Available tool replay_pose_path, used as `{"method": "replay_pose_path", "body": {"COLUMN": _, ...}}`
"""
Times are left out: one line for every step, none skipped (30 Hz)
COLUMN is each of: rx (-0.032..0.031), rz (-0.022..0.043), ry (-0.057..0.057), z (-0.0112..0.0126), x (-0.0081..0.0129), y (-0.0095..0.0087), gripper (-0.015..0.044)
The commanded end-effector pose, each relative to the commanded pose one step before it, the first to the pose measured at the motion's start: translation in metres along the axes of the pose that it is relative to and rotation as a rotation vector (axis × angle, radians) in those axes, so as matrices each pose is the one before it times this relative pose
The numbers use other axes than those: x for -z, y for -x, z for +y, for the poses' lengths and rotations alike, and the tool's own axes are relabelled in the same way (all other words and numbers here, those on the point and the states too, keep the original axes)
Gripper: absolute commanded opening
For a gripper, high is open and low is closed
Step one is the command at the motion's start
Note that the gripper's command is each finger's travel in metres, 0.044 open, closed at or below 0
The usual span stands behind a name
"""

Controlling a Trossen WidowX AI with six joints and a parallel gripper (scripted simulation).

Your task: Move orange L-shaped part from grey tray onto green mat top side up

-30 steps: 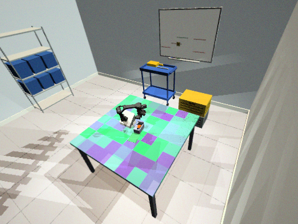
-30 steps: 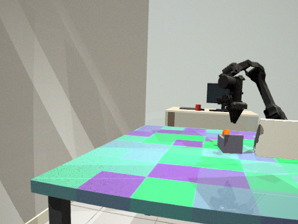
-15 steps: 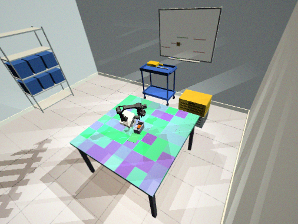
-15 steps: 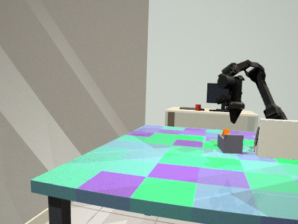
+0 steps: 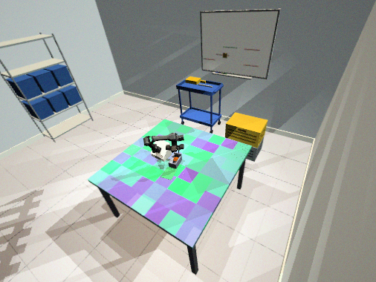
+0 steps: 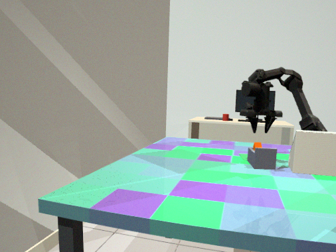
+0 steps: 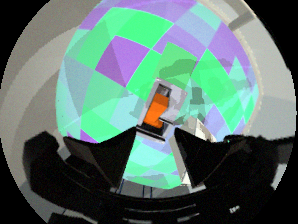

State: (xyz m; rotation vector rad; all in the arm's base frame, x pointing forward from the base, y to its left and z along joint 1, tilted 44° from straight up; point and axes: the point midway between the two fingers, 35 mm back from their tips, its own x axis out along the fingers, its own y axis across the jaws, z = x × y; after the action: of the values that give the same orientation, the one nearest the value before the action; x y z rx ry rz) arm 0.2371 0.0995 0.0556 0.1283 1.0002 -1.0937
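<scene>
Black parallel-jaw gripper point(image 6: 261, 128) hung well above the small grey block-shaped tray point(image 6: 262, 158), jaws pointing straight down, spread moderately wide, nothing between them. In the exterior view the two dark pointed fingertips point(image 6: 253, 126) stood clearly apart with background visible in the gap.

Orange L-shaped part point(image 6: 257, 145) was in the tray pocket, one end poking up above the tray's top edge at the far-left corner. Wrist view looked straight down on it: orange part point(image 7: 157, 111) inside the grey tray point(image 7: 174, 99), framed between the two dark fingers at the bottom of the view. Whether the part was tilted or just raised, can't tell from that angle.

Tray sat on the table with the green, purple and pale-blue checkered top point(image 6: 133, 199), just left of the white box beside the arm's base point(image 6: 313, 153). A flat green mat point(image 5: 169, 173) lay on the near side of the tray in the top view, touching or just beside it; its edge against the green tabletop squares was hard to separate.

The black jointed arm point(image 6: 300, 96) arched up from its base and folded over so the wrist was vertical above the tray.

Top view: orange part point(image 5: 175, 159) barely a speck in the tray point(image 5: 177, 162), arm folded above it.
</scene>
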Motion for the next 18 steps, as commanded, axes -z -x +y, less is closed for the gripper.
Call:
{"method": "replay_pose_path", "body": {"rx": 0.00341, "rz": -0.00754, "ry": -0.3779, "z": -0.00792, "x": -0.02042, "y": 0.00044, "gripper": 0.028}}
{"method": "replay_pose_path", "body": {"rx": 0.0, "rz": 0.0, "ry": 0.0, "z": 0.0, "x": 0.0, "y": 0.0, "gripper": 0.028}}
{"method": "replay_pose_path", "body": {"rx": 0.0, "rz": 0.0, "ry": 0.0, "z": 0.0, "x": 0.0, "y": 0.0, "gripper": 0.028}}
{"method": "replay_pose_path", "body": {"rx": 0.0, "rz": 0.0, "ry": 0.0, "z": 0.0, "x": 0.0, "y": 0.0, "gripper": 0.028}}
{"method": "replay_pose_path", "body": {"rx": 0.0, "rz": 0.0, "ry": 0.0, "z": 0.0, "x": 0.0, "y": 0.0, "gripper": 0.028}}
{"method": "replay_pose_path", "body": {"rx": 0.0, "rz": 0.0, "ry": 0.0, "z": 0.0, "x": 0.0, "y": 0.0, "gripper": 0.028}}
{"method": "replay_pose_path", "body": {"rx": -0.00003, "rz": 0.00002, "ry": 0.0, "z": 0.00006, "x": 0.00001, "y": -0.00099, "gripper": 0.028}}
{"method": "replay_pose_path", "body": {"rx": -0.00006, "rz": 0.00004, "ry": 0.0, "z": 0.00011, "x": 0.00001, "y": -0.00204, "gripper": 0.028}}
{"method": "replay_pose_path", "body": {"rx": -0.00009, "rz": 0.00003, "ry": 0.0, "z": 0.00014, "x": 0.00001, "y": -0.00327, "gripper": 0.028}}
{"method": "replay_pose_path", "body": {"rx": -0.00008, "rz": -0.00002, "ry": 0.0, "z": 0.00011, "x": 0.0, "y": -0.00379, "gripper": 0.028}}
{"method": "replay_pose_path", "body": {"rx": -0.00007, "rz": -0.00009, "ry": -0.0001, "z": 0.00006, "x": -0.00002, "y": -0.00455, "gripper": 0.028}}
{"method": "replay_pose_path", "body": {"rx": -0.00004, "rz": -0.00022, "ry": -0.0001, "z": -0.00005, "x": -0.00006, "y": -0.00554, "gripper": 0.028}}
{"method": "replay_pose_path", "body": {"rx": 0.00002, "rz": -0.00034, "ry": -0.0001, "z": -0.00018, "x": -0.00009, "y": -0.00567, "gripper": 0.028}}
{"method": "replay_pose_path", "body": {"rx": 0.00004, "rz": -0.00028, "ry": -0.0001, "z": -0.00018, "x": -0.00007, "y": -0.00359, "gripper": 0.028}}
{"method": "replay_pose_path", "body": {"rx": 0.00002, "rz": -0.0001, "ry": 0.0, "z": -0.00007, "x": -0.00003, "y": -0.0012, "gripper": 0.028}}
{"method": "replay_pose_path", "body": {"rx": -0.00001, "rz": 0.00002, "ry": 0.0, "z": 0.00003, "x": 0.00001, "y": -0.00027, "gripper": 0.028}}
{"method": "replay_pose_path", "body": {"rx": -0.00003, "rz": 0.00004, "ry": 0.0, "z": 0.00005, "x": 0.00001, "y": -0.00055, "gripper": 0.028}}
{"method": "replay_pose_path", "body": {"rx": -0.00004, "rz": 0.00006, "ry": 0.0, "z": 0.00007, "x": 0.00002, "y": -0.0008, "gripper": 0.028}}
